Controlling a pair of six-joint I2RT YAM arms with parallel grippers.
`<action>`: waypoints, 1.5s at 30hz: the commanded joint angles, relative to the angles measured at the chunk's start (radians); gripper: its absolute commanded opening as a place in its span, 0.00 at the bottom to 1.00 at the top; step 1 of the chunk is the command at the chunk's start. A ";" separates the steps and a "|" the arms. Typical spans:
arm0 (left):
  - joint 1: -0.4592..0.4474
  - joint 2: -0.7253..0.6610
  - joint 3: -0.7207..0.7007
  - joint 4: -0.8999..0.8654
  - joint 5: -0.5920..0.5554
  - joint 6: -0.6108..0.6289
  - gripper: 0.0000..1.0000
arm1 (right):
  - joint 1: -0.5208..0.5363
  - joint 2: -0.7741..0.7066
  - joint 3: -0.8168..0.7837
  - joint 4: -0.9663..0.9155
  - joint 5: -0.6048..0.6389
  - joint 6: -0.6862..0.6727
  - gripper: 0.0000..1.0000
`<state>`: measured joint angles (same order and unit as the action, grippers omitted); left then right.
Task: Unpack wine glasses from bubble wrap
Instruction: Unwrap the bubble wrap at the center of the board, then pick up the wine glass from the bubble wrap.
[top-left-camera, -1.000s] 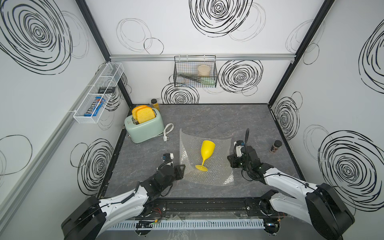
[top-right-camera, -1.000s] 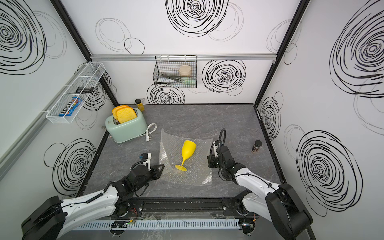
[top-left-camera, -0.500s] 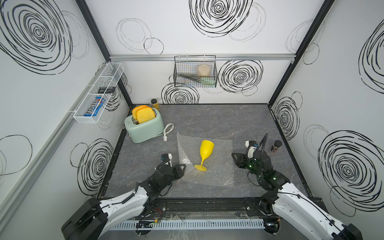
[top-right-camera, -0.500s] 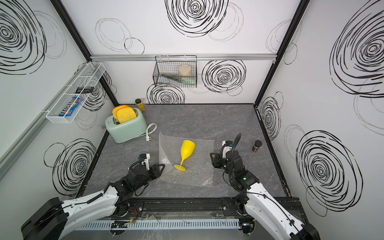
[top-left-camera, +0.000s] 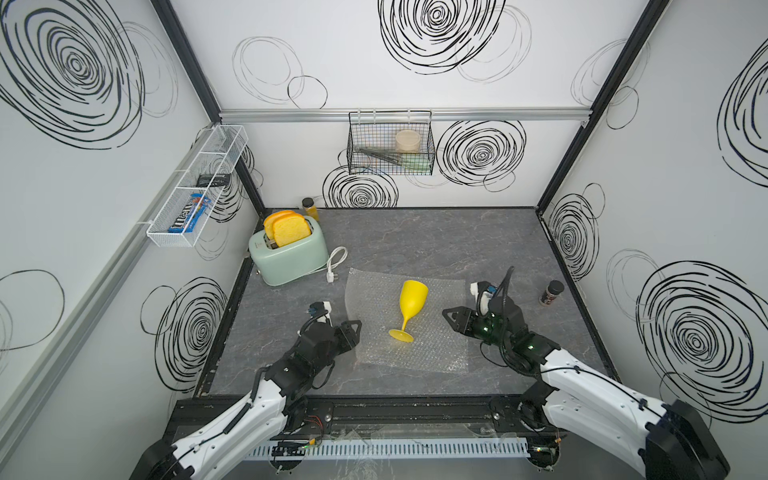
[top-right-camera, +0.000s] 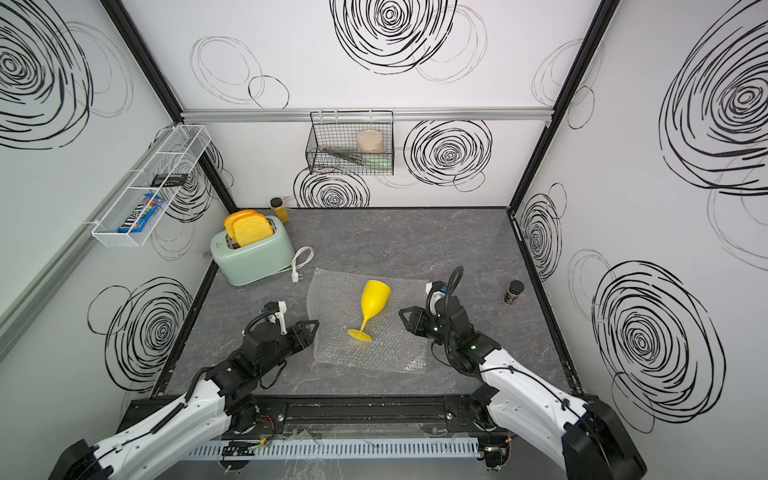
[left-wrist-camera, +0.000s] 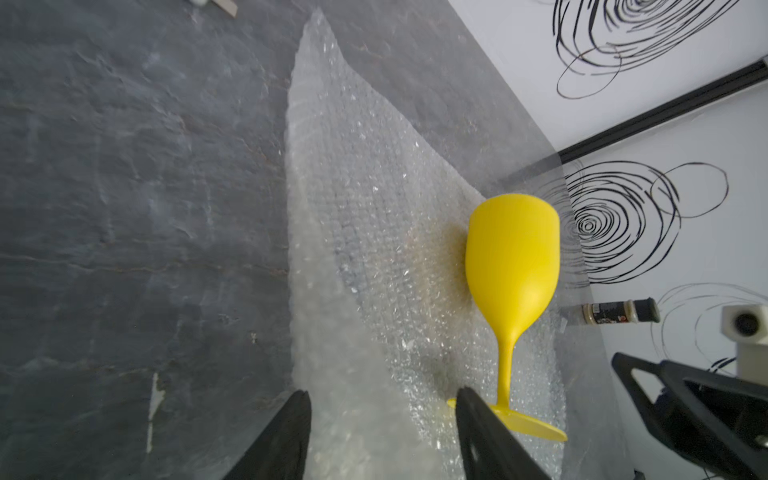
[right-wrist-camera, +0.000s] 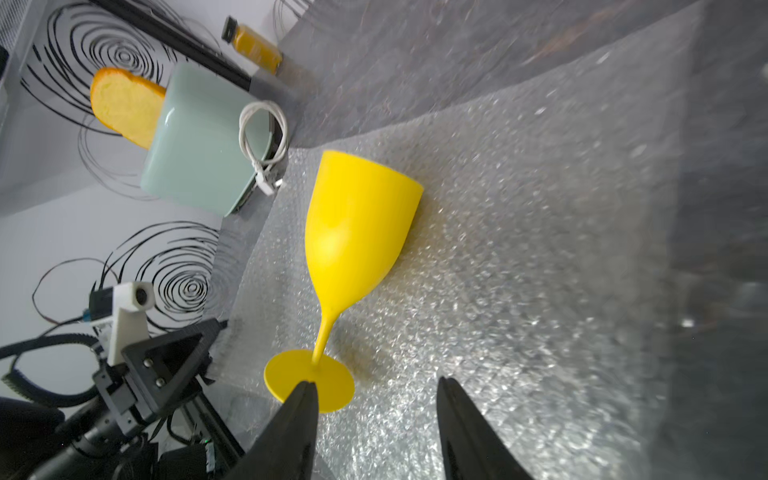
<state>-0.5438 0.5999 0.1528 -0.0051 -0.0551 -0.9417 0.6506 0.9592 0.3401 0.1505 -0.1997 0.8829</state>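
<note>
Both spread and empty, the left gripper (left-wrist-camera: 383, 392) and right gripper (right-wrist-camera: 376, 380) are flanking the goblet (top-left-camera: 411, 303). It is lying sideways on the bubble wrap (top-left-camera: 436, 353); a nudge risks rolling it.

A robotics lab cell dressed as a kitchen: white walls (top-left-camera: 353, 62) with black scribbled swirls enclose a grey stone-look tabletop (top-left-camera: 436, 237). A toaster (top-left-camera: 291, 259) stands at 10 o'clock, a wire basket (top-left-camera: 390, 143) hangs at 12 o'clock, and 2 robot arms (top-left-camera: 245, 415) enter from 6 o'clock.
</note>
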 joint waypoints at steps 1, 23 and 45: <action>0.062 -0.042 0.069 -0.158 -0.029 0.097 0.60 | 0.070 0.114 0.093 0.128 -0.038 0.077 0.55; 0.073 0.041 0.199 -0.121 -0.060 0.244 0.59 | 0.211 0.654 0.294 0.238 -0.021 0.320 0.60; 0.071 0.055 0.192 -0.094 -0.040 0.253 0.59 | 0.210 0.657 0.283 0.219 0.059 0.232 0.14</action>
<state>-0.4694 0.6548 0.3553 -0.1535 -0.1013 -0.6949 0.8562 1.6405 0.6411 0.3592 -0.1665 1.1271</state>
